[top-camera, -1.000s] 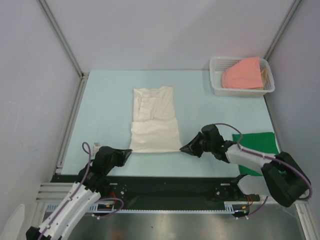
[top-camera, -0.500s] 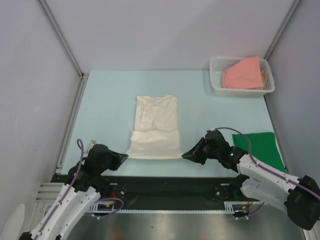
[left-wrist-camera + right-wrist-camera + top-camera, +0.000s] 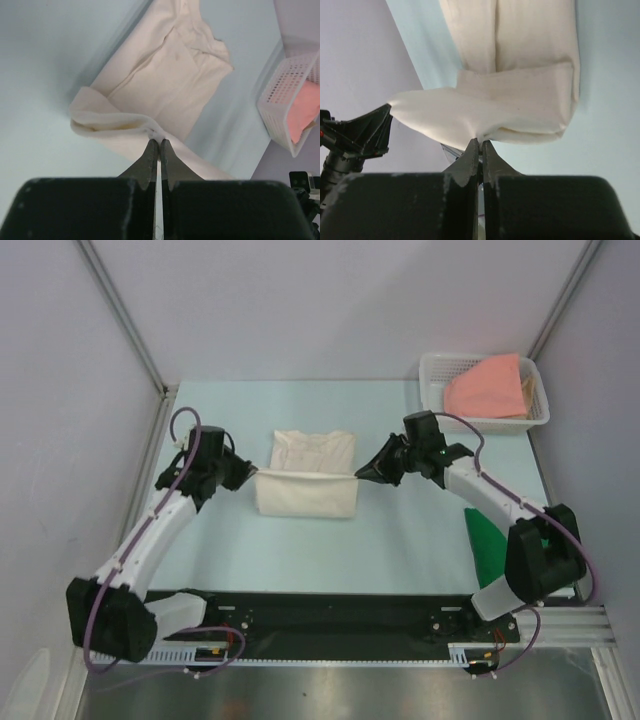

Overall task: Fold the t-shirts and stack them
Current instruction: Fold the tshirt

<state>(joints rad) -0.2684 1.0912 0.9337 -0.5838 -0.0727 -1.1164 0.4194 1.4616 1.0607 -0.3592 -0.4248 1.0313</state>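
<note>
Both sets of my jaws are pinched tight on cloth. The left jaws hold one corner of the cream t-shirt (image 3: pixel 305 495) and the right jaws hold the opposite corner, and each wrist view shows the tips closed with a nub of fabric between them. The edge I hold is stretched taut between them, running left to right and raised above the tabletop (image 3: pixel 400 540).

The next move turns on that line. From it, a panel of the shirt hangs down on the side nearer my bases. The collar end lies flat on the far side, just beyond the held edge, toward the back wall. So the shirt's long axis runs away from me, square to the line between my jaws, and I judge the fold should go forward over that flat part.

Neither arm is nearer. My left arm (image 3: pixel 160 525) and right arm (image 3: pixel 480 485) flank the shirt at matching reach, so they would need to travel together or the edge will skew. From above I cannot tell whether the hanging panel's lower fold rests on the tabletop or just clears it.

The pink t-shirt (image 3: pixel 487 387) sits in the basket (image 3: pixel 480 424) at the far right. The green t-shirt (image 3: pixel 485 545) lies at the right edge, partly behind my right arm, well apart from this one.
</note>
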